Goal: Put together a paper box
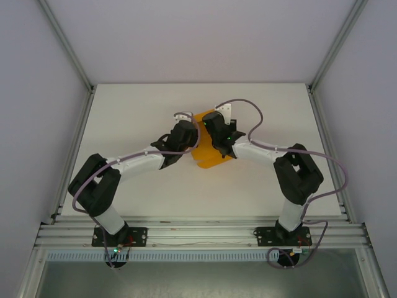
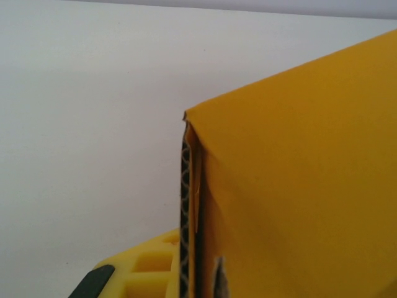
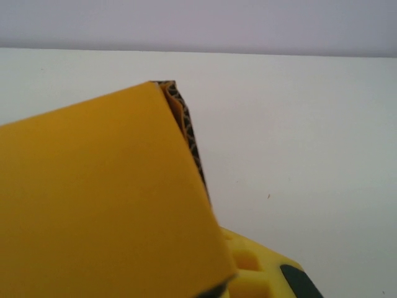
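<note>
The white table (image 1: 136,112) carries both arms, the left arm (image 1: 136,162) and right arm (image 1: 267,152), which reach inward to meet over its middle. There the paper box (image 1: 208,160), a bright orange card not yet a finished box, is held between them. In the left wrist view, the left gripper (image 2: 193,186) has one black pad (image 2: 184,205) flat against a raised card edge. Its partner is hidden behind the sheet, so I judge the fingers pinched on the card. The right gripper (image 3: 193,143) reads the same, pad (image 3: 189,130) against the fold. The risk is in the thin card. If the arms pull or twist out of step, it may crease wrongly or tear. Both holds are close to an edge, so a panel could also slip free and spring open.
</note>
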